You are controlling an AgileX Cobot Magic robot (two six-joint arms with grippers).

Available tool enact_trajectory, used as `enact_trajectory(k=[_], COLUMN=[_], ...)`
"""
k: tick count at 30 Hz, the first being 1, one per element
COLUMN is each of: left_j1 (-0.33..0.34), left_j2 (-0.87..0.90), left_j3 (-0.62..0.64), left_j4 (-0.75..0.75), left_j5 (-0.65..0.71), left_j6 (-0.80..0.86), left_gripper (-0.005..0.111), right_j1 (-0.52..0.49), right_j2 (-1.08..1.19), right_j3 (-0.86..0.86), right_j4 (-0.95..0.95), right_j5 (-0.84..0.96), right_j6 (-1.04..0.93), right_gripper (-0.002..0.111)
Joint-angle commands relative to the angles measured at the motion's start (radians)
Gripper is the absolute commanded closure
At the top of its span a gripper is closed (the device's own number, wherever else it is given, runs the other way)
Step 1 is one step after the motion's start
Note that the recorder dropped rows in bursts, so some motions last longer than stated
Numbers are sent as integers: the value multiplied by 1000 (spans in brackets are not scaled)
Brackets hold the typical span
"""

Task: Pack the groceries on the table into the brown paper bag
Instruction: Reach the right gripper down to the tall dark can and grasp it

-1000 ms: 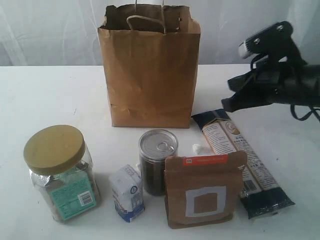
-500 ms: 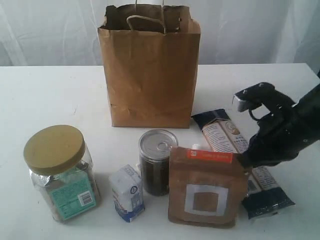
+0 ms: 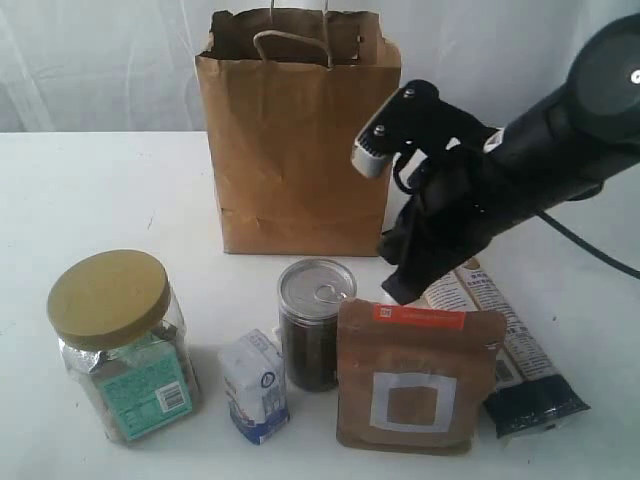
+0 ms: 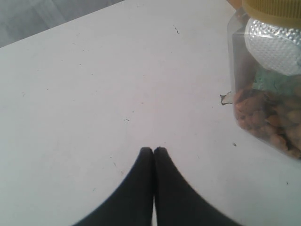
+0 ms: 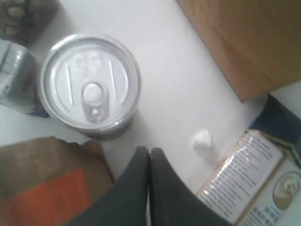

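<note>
You have wide bare table (image 3: 100, 190) along the left edge, from the far edge down to the clear jar (image 3: 118, 345). The brown paper bag (image 3: 298, 140) blocks the middle by the far edge. Toward the near edge, carton (image 3: 255, 388), can (image 3: 315, 320) and brown pouch (image 3: 415, 378) crowd together. The right gripper (image 3: 393, 290) fills the strip between bag and pouch, with its arm over the long packet (image 3: 525, 375).
</note>
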Motion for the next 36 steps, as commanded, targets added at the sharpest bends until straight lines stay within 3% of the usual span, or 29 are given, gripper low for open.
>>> enact_trajectory(k=[1,5,8,9,11,12,14,36], left_j1=[-5,-5,-5,-5,-5,-5,-5,-5], left_j2=[-4,-4,-4,-4,-4,-4,-4,-4], left_j3=[0,0,0,0,0,0,0,0], left_j4=[-8,-8,-8,-8,-8,-8,-8,-8], left_j5=[-1,-1,-1,-1,-1,-1,-1,-1], left_j6=[-1,-1,-1,-1,-1,-1,-1,-1], left_gripper=[107,107,107,107,107,107,107,107], right_j1=[57,85,102,109,129,146,165,198], right_j2=[47,81,84,84,86,92,110,283], right_j3=[-61,-96,-98,-98,-98,-98,-98,-98], right_j4=[3,-2,-11,-12,-14,-14,-14,31], right_j5=[-13,-67,-58,-51,-57,-82,-130,-213], right_j6=[-14,-56,-56,-54,-25,-26,-28,69], right_gripper=[108,106,95,89,63,43,25,25])
